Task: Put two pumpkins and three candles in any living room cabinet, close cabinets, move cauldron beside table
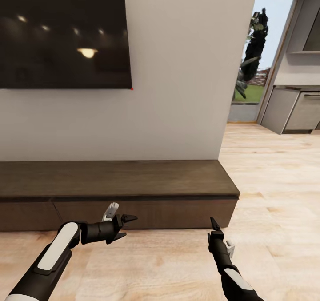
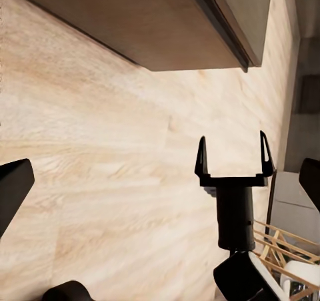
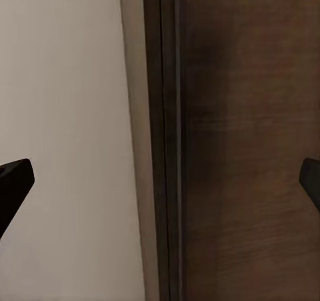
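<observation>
Cabinet [image 1: 111, 178]: long axis across mid-frame, ahead of both my grippers. Left gripper [image 1: 126, 226] spread, empty; right gripper [image 1: 215, 224] probably spread, empty, nearer its front.

Three cabinets [image 1: 115, 178], one wall-mounted screen [image 1: 64, 34], one doorway [image 1: 262, 56] and two grippers, left [image 1: 126, 226] and right [image 1: 214, 223], were counted.

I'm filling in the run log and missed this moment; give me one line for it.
scene: cabinet under wall TV, fronts closed | left gripper: open, empty, low before cabinet | right gripper: open, empty, pointing at cabinet | pumpkins, candles: unseen
</observation>
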